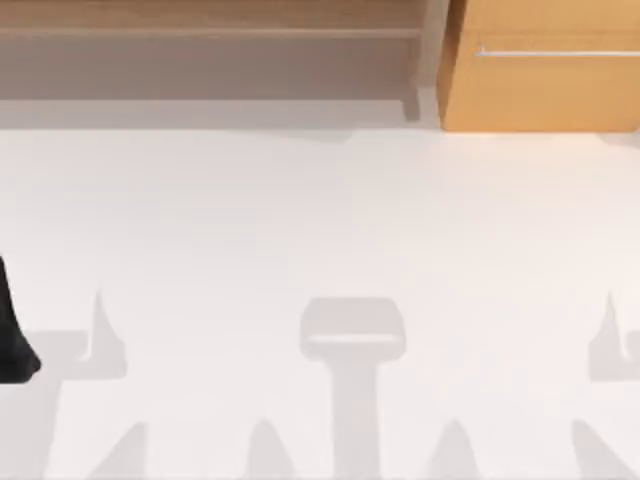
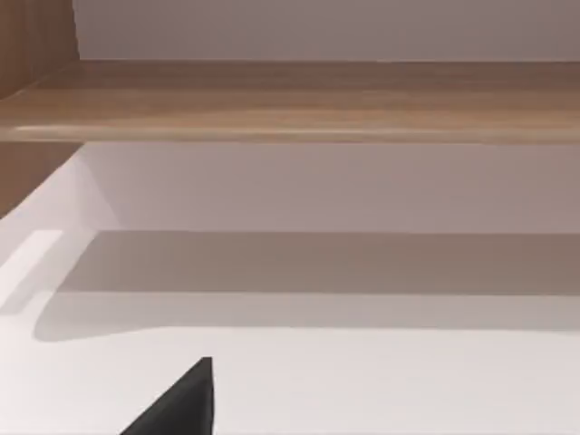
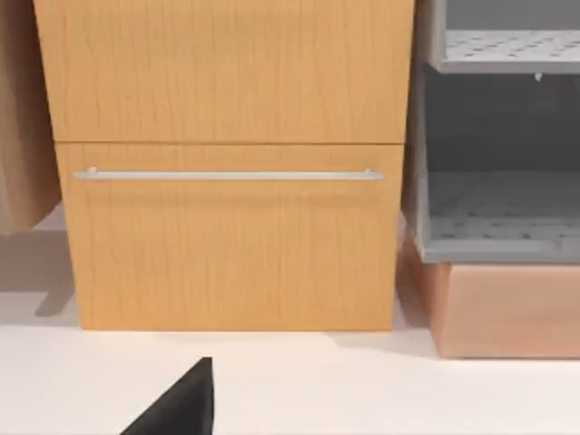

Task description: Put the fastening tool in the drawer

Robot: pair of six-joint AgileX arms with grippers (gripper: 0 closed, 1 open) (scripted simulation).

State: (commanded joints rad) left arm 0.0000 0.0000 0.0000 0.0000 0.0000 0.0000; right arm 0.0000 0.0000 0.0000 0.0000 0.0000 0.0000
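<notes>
Here, each element as it appears:

Desk (image 1: 320,220): a plain white surface across the top view, carrying grey shadows along its lower part.

Drawer (image 1: 540,65): at the upper right of the top view, standing at the far edge of the desk; its light orange-brown wooden front is flush and closed. In the right wrist view the drawer (image 3: 227,236) sits below a matching wooden panel.

Handle (image 3: 227,175): a thin silver bar running level across the upper part of the drawer front; also seen in the top view (image 1: 555,52).

Shelf (image 1: 210,45): a long brown wooden shelf along the upper left of the top view, beside the drawer; in the left wrist view its board (image 2: 299,100) spans the frame.

Grey rack (image 3: 498,136): just right of the drawer in the right wrist view, resting on a pinkish box (image 3: 507,308).

Left arm (image 1: 12,335): a dark part at the left edge of the top view, low over the desk; whether its hand is wide or narrow cannot be told.

Fastening tool: its place cannot be told.
</notes>
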